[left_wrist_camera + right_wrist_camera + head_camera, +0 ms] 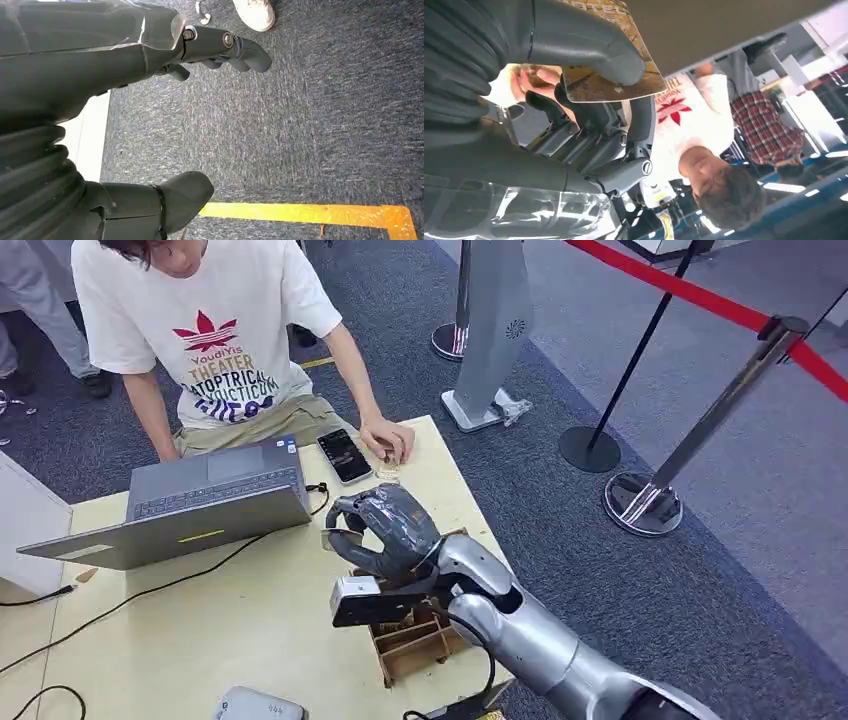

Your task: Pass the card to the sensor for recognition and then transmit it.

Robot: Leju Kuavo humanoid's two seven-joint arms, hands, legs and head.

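The right robot hand (385,530) pinches the card (611,80) between thumb and fingers above the bench (250,620). Keep the card flat and the pinch firm while presenting it. The left robot hand (150,60) hangs released

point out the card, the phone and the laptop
card (614,82), right wrist view, on its brown printed face below the thumb
phone (344,455), head view, middle of its dark screen
laptop (215,490), head view, on its keyboard
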